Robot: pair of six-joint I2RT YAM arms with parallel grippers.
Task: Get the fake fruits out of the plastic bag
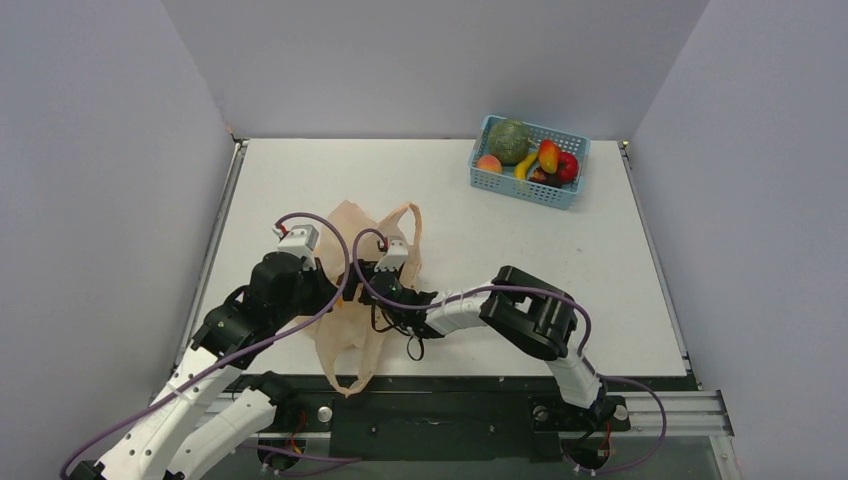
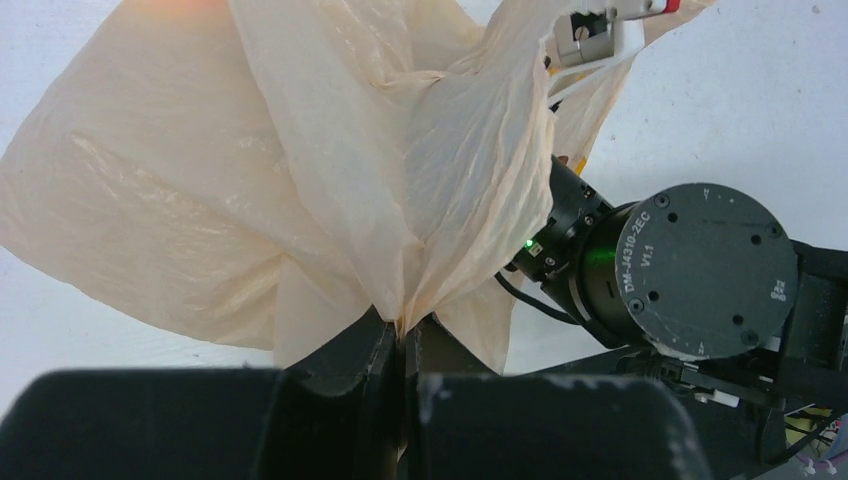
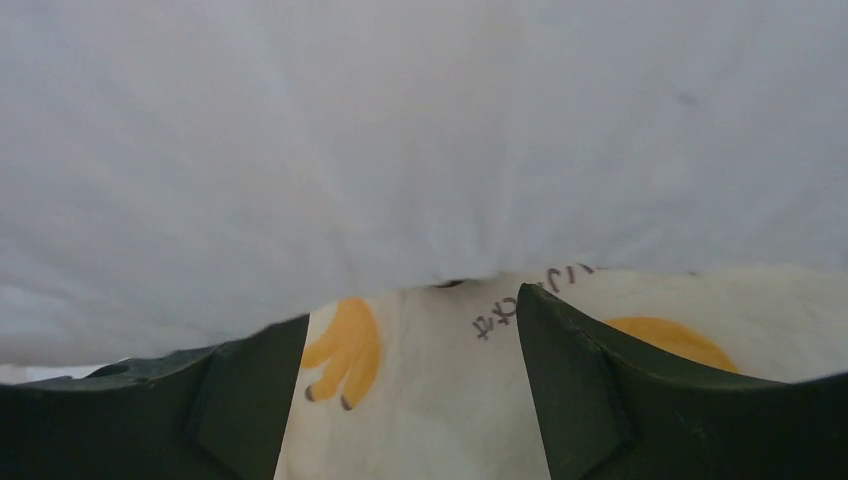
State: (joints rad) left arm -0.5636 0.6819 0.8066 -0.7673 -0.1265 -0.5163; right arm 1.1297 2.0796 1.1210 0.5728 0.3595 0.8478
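Looking down on a wide white counter (image 1: pixel 300 180) between grey walls. Finding the bag (image 1: pixel 345 350) lying crumpled on the near-left part of it, between the two arms, pale orange and see-through, with one loop handle reaching the front edge. Finding a blue basket (image 1: pixel 520 190) standing at the far right corner, well apart from the bag. Pinching a gathered fold of the bag with the left gripper (image 2: pixel 403 345), jaws pressed together on the plastic. Holding the right gripper (image 3: pixel 412 305) with its fingers apart, close over the orange print (image 3: pixel 345 350) of the bag. Seeing the fruits resting inside the basket: the melon (image 1: pixel 509 141) at the back, the mango (image 1: pixel 549 156) to the right of it, the banana (image 1: pixel 526 166) in front of the melon, and the plum (image 1: pixel 540 176), dark and hardly showing, beside the banana.
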